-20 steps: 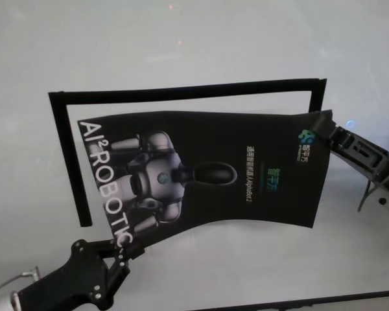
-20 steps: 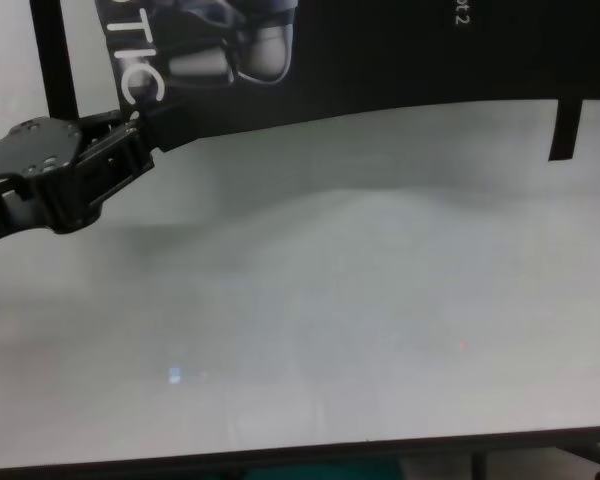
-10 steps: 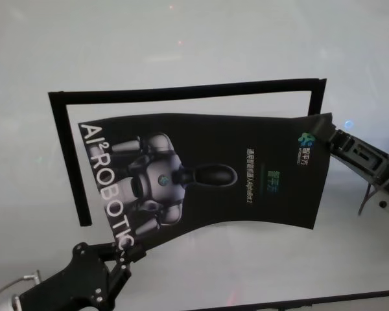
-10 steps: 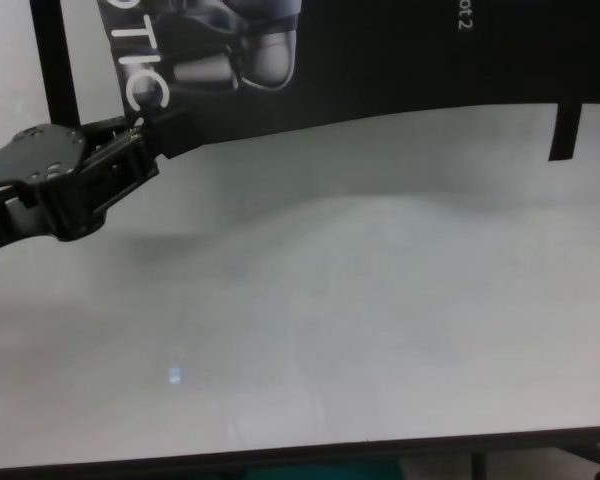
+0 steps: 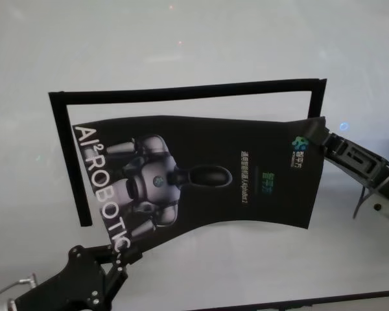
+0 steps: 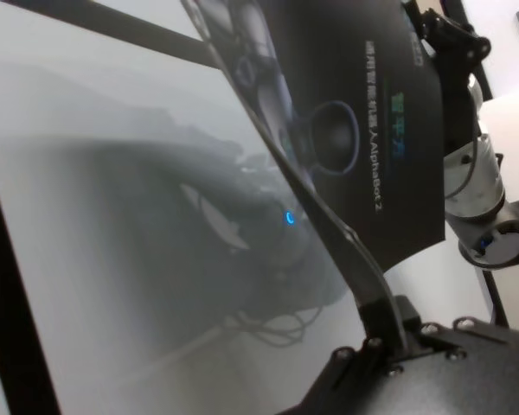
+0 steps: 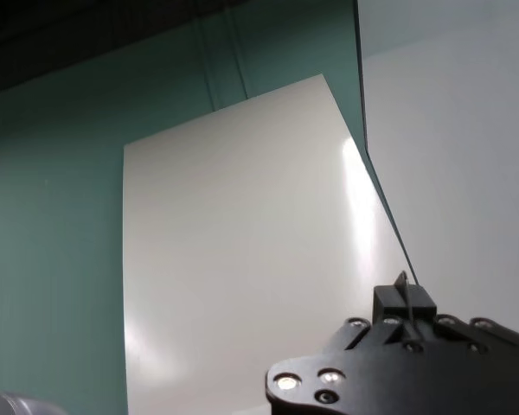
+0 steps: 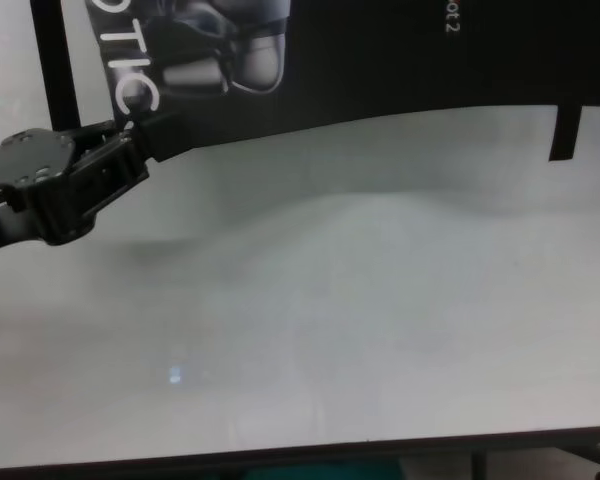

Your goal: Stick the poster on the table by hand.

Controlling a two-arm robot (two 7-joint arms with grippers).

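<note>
The black poster (image 5: pixel 201 175), with a grey robot picture and white letters, hangs curved a little above the white table (image 5: pixel 181 45). My left gripper (image 5: pixel 120 254) is shut on its near-left corner by the letters "TIC". It also shows in the chest view (image 8: pixel 130 135) and in the left wrist view (image 6: pixel 385 324). My right gripper (image 5: pixel 318 133) is shut on the far-right corner. In the right wrist view the gripper (image 7: pixel 404 307) pinches the sheet's edge, and the poster's white back (image 7: pixel 242 259) shows. The poster also shows in the chest view (image 8: pixel 380 60) and in the left wrist view (image 6: pixel 372 130).
Narrow black strips (image 5: pixel 181 92) lie on the table as a frame along the far, left and right sides of the poster. A strip end (image 8: pixel 564 130) shows at the right in the chest view. The table's dark front edge (image 8: pixel 300 455) runs along the bottom.
The poster and both grippers have shifted slightly to the left. The left gripper has drawn a little nearer to me. Both holds are unchanged.
</note>
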